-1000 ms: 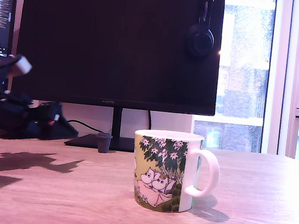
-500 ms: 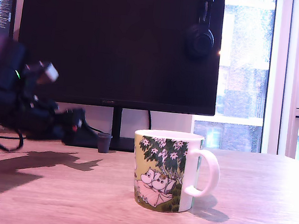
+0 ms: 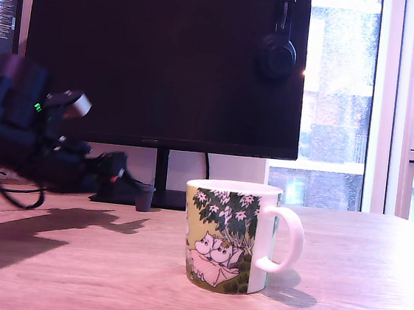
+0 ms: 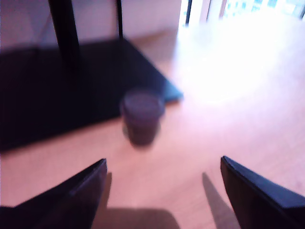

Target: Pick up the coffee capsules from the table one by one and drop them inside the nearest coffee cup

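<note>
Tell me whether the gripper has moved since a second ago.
Yes. In the exterior view the gripper has travelled toward the view's right, closing on the dark grey capsule that stands by the monitor stand; its fingers are spread, nothing between them.

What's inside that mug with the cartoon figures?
Can't tell. The exterior view sees the mug side-on, so its wall hides the interior. One dark capsule stands on the table behind it.
</note>
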{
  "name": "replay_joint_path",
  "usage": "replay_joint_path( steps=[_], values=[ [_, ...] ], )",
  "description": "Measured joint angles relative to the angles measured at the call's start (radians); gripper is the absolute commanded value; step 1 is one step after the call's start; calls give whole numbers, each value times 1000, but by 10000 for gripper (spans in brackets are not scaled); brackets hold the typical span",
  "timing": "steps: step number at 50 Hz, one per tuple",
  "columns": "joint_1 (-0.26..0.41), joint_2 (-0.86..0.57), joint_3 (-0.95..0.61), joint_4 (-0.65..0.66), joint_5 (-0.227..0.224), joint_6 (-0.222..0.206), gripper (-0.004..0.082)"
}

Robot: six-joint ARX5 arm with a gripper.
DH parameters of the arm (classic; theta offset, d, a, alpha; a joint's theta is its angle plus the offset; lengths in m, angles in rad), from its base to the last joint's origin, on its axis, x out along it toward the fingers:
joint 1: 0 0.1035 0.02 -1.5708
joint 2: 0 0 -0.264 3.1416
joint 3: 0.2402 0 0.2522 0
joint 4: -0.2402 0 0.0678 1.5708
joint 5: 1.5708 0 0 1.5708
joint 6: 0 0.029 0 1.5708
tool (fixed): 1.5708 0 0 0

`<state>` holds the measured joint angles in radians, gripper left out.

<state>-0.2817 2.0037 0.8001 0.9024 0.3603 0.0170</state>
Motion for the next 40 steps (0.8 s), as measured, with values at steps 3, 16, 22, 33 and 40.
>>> replay_joint_path(
  steps=[3,16,22,33,40],
  values=[
    [-3,0,6,0,-2,2,693],
    [-13,55,90,-24,-3,2,693],
    [-16,93,125,-68,-5,2,693],
    [-17,116,195,-134,-6,2,693],
    [-19,126,255,-162,-4,2,693]
  ],
)
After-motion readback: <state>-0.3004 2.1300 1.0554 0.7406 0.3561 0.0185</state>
